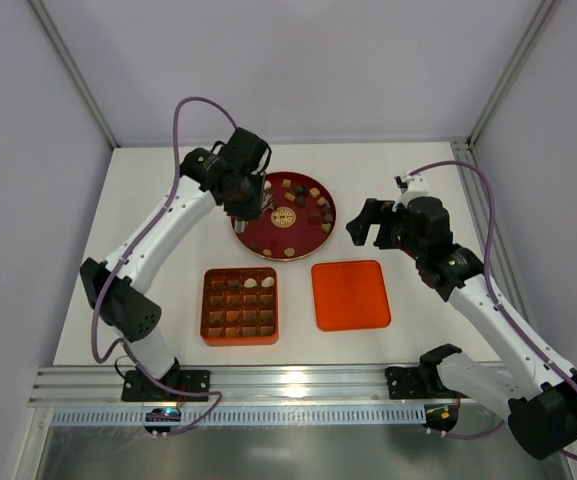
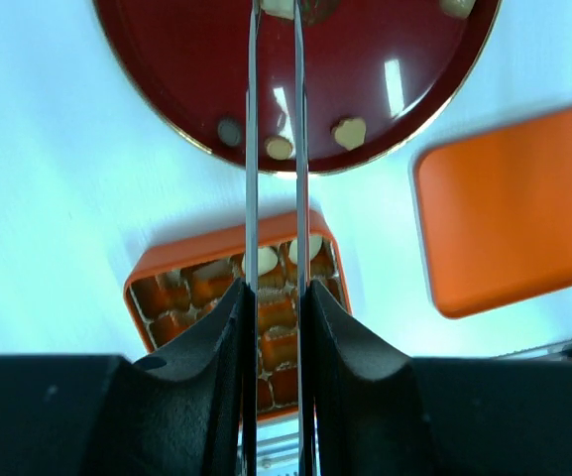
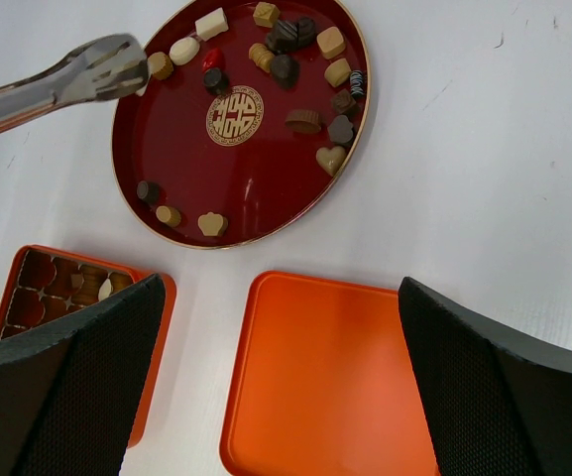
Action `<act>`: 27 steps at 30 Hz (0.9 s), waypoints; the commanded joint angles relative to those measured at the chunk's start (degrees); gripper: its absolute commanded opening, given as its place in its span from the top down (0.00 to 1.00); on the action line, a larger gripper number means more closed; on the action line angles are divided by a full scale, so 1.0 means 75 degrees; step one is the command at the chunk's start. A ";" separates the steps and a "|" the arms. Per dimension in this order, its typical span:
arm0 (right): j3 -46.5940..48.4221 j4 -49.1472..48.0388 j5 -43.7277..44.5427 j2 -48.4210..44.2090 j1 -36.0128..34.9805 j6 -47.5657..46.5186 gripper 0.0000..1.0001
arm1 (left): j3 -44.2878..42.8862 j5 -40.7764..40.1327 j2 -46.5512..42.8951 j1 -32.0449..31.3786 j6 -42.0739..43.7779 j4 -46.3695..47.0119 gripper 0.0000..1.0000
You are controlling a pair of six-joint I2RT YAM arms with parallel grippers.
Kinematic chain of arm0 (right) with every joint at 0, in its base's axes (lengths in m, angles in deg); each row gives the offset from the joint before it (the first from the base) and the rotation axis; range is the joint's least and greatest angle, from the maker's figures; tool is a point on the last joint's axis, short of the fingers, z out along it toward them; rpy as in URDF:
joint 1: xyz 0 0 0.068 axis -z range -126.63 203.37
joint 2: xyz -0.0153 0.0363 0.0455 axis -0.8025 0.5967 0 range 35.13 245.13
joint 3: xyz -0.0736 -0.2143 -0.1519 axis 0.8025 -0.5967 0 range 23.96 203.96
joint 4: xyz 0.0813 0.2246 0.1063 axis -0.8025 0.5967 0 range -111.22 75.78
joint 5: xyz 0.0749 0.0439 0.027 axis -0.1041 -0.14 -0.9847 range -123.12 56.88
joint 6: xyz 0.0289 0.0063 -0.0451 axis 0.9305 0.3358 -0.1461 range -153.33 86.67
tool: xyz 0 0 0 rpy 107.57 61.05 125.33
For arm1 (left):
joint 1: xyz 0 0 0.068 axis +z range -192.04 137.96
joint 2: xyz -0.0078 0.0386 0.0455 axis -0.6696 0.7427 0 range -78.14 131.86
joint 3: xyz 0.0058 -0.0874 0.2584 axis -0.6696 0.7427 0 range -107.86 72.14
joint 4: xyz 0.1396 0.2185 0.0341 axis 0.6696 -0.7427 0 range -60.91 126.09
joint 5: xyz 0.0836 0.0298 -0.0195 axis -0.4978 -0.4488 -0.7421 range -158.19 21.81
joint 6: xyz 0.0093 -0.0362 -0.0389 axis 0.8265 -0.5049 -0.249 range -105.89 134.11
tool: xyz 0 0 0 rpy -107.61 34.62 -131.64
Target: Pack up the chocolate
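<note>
While my left gripper [image 2: 276, 322] pinches the tongs [image 3: 77, 71] above the chocolate [image 3: 286, 67] on the red plate [image 3: 256, 188] toward the table's [image 1: 158, 210] far edge, my right gripper [image 3: 281, 288] spread, a slick piece could squirt from the thin tips

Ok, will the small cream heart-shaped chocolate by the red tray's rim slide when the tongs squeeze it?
Probably slippery: the cream heart-shaped chocolate sits flat on the glossy round red tray, which shows glare, so it may skate. It looks flat-bottomed, so rolling seems unlikely. Tiny beside the metal tongs, it is likely light and could pop out.
</note>
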 commanded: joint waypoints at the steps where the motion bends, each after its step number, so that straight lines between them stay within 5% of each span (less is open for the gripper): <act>1: 0.0162 -0.0323 -0.0032 0.0014 -0.0023 0.0001 0.00 | 0.0716 0.0047 -0.0965 0.0024 -0.0191 -0.0046 0.80; 9: 0.0162 -0.0393 -0.0208 0.0167 -0.0024 -0.0010 0.00 | 0.2883 -0.0106 -0.3190 0.0024 -0.0624 -0.0269 0.79; 27: 0.0185 -0.0452 -0.0220 0.0331 -0.0035 0.0013 0.00 | 0.5241 -0.0305 -0.5982 0.0024 -0.1527 -0.1336 0.76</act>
